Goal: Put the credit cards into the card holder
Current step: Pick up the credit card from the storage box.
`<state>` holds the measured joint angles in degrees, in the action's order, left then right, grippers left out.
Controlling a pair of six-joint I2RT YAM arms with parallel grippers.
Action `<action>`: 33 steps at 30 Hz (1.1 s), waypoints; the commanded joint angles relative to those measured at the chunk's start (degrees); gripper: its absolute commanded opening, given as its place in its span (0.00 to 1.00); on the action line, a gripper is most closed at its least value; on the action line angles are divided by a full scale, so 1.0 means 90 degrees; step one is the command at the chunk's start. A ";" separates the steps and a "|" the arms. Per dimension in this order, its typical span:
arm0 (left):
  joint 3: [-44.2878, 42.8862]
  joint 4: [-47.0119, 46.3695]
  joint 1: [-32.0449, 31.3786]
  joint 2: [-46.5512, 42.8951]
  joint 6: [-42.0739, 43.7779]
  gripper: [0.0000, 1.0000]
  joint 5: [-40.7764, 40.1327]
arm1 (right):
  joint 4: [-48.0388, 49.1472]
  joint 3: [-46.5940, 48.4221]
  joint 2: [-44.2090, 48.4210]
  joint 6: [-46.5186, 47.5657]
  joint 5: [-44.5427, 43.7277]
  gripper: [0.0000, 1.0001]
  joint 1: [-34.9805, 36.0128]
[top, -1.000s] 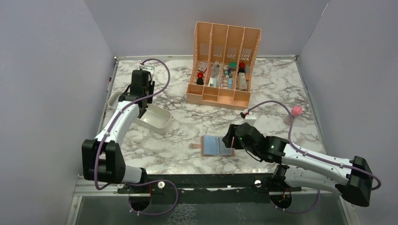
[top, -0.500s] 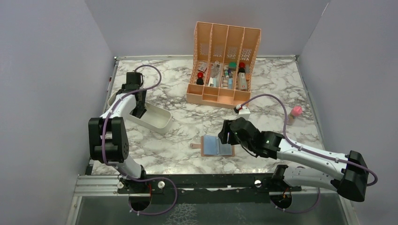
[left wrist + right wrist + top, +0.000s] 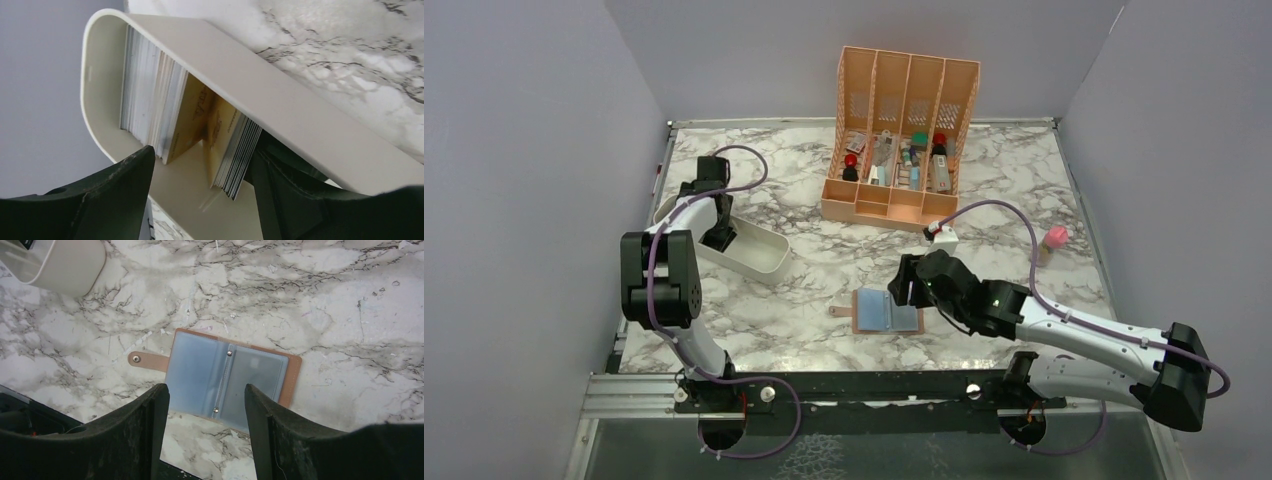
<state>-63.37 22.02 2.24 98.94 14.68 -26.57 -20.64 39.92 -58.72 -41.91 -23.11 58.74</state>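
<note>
Here, seen from above, the left arm folds up tightly along the left edge of the marble worktop (image 3: 1004, 190). Its left hand (image 3: 720, 238) dips into a white oblong tray (image 3: 762, 262). The right arm stretches low from the right side toward the middle. Its right hand (image 3: 905, 286) hangs over the right edge of the card holder (image 3: 886, 312). The card holder lies open and flat near the front centre of the worktop, blue inside facing up, well apart from the tray. A tall peach organizer (image 3: 904, 120) stands at the back.

The left wrist camera shows what the overhead view cannot: the credit cards (image 3: 150, 102) stand on edge inside the tray (image 3: 280, 105) in two packs that lean apart. The left hand (image 3: 200, 167) has its fingers spread wide on either side of the nearer pack, pinching nothing. Whether the right-side finger touches the nearer pack cannot be told.

The right wrist camera looks straight down on the card holder (image 3: 225, 377), showing clear pockets, two rivets on the spine and a brown snap tab (image 3: 145, 360) sticking out left. The right hand (image 3: 206, 400) is spread above it, holding nothing.
</note>
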 commanded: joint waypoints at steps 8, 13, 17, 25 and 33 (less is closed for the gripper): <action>-0.0419 -0.0684 0.0202 0.0289 0.0329 0.73 -0.0658 | 0.0265 0.0053 -0.0201 0.0056 -0.0095 0.62 -0.0048; -0.0361 -0.0724 0.0248 0.0384 0.0395 0.72 -0.0660 | 0.0324 0.0085 -0.0370 0.0093 -0.0057 0.62 -0.0043; -0.0404 -0.0720 0.0298 0.0438 0.0408 0.69 -0.0508 | 0.0383 0.0088 -0.0460 0.0132 -0.0010 0.63 -0.0049; -0.0468 -0.0663 0.0299 0.0706 0.0438 0.66 -0.0230 | 0.0385 0.0082 -0.0440 0.0142 -0.0016 0.63 -0.0053; -0.0565 -0.0592 0.0295 0.0425 0.0493 0.48 -0.0155 | 0.0365 0.0094 -0.0409 0.0155 -0.0021 0.63 -0.0067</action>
<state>-66.92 16.97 4.54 103.42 18.33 -29.50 -18.87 39.92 -62.76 -41.21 -23.11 58.48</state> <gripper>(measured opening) 0.524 0.624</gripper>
